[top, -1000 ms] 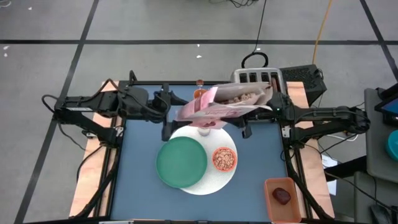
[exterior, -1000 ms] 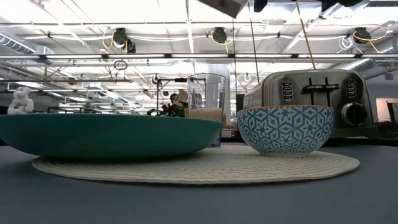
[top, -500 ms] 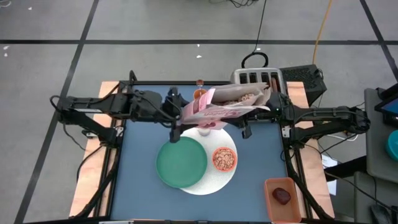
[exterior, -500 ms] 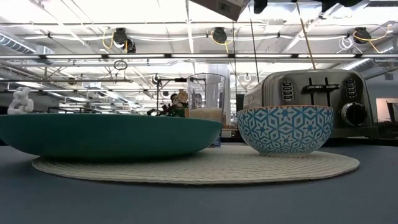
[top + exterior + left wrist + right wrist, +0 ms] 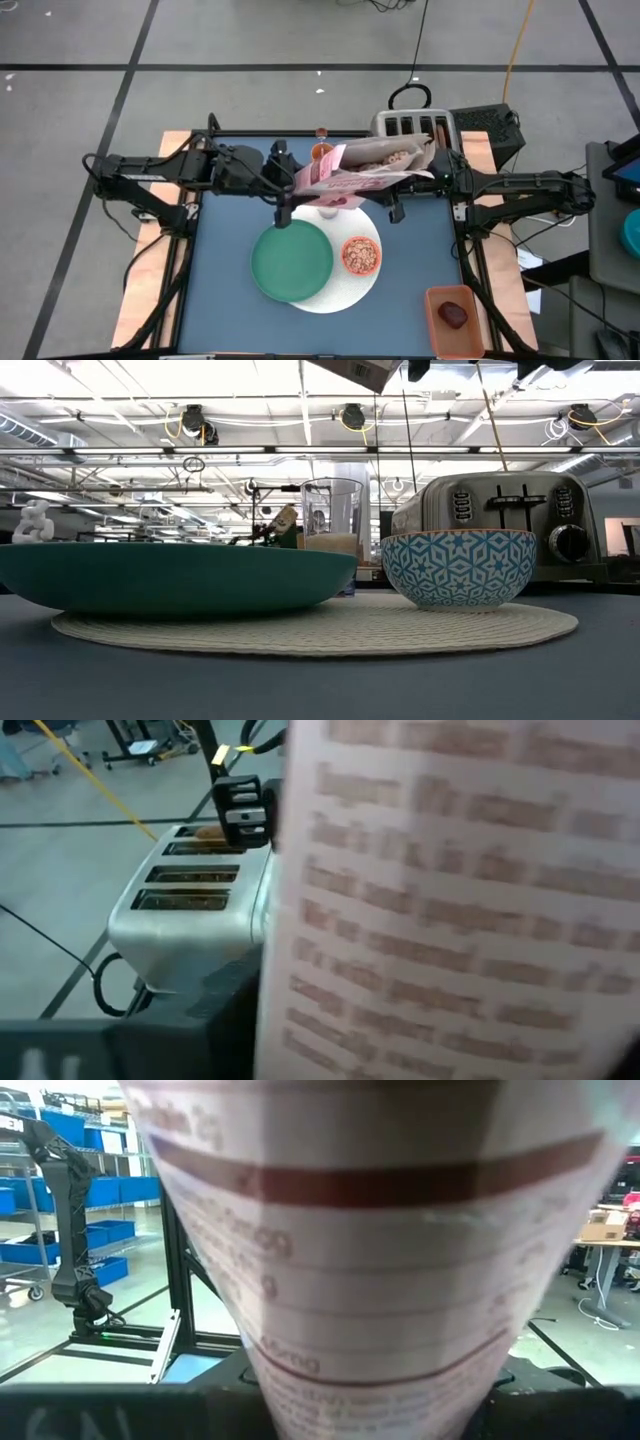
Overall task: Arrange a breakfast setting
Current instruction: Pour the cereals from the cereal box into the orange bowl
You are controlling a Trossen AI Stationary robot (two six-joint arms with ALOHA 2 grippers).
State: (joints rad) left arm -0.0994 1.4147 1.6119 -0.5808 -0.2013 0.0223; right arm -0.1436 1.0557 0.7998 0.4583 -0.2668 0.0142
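Observation:
The pink cereal bag point(image 5: 350, 170) hangs tilted above the table's far middle, its open top point(image 5: 390, 157) showing cereal; it fills the right wrist view point(image 5: 370, 1260). My right gripper point(image 5: 432, 168) is shut on it. My left gripper point(image 5: 284, 200) stands right at the bag's left, lower end point(image 5: 450, 920). Below, the green plate point(image 5: 292, 260) and the small bowl of cereal point(image 5: 361, 255) rest on the large white round placemat point(image 5: 335, 295). The glass of milk point(image 5: 328, 208) stands partly under the bag. The orange cup point(image 5: 322, 150) is behind it. The spoon stands in the orange cup. My right gripper holds the bag near its open, right end, coming level from the table's right. The bag itself hides the place of contact. In the right wrist view the bag narrows toward my fingers point(image 5: 330, 1380). The bag is lifted clear, tilted, its closed end lower to the left.
The silver toaster point(image 5: 415, 125) stands at the far right edge, behind the bag, and also shows in the low view point(image 5: 510, 525). An orange container point(image 5: 455, 318) with a dark red object sits at the near right corner. Blue table shows at the near left point(image 5: 220, 310).
My left gripper has gone toward the table's right edge, up to the bag's left end. The bag has stayed held up in the same place.

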